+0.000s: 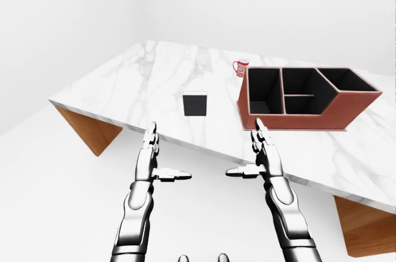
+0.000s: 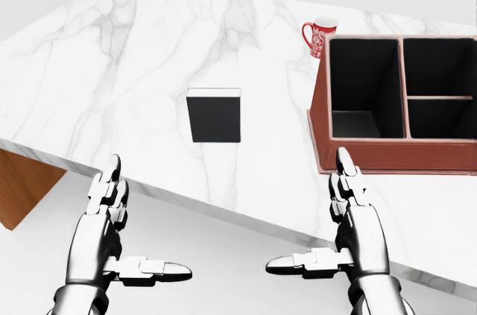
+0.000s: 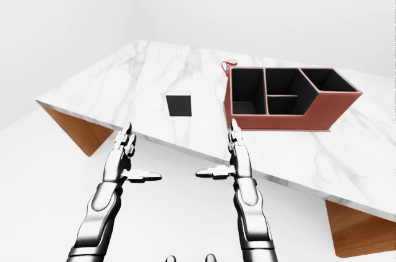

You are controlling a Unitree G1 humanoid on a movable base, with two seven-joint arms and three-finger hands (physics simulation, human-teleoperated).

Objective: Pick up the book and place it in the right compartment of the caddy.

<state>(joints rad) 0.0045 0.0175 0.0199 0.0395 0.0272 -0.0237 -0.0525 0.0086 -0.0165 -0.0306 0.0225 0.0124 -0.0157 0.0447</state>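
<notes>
Book stands upright on the marble table in our head view, dark cover facing us, left of the red-brown caddy and apart from it; a red mug stands just beside the caddy's top-left corner. Our left hand and right hand hang below the table edge, fingers spread, grasping nothing. In the left-eye view we see the caddy's dark compartments, all of them without the book. Right-eye view shows the wooden table base.

Glossy white and black arms, segmented five-finger hands
</notes>
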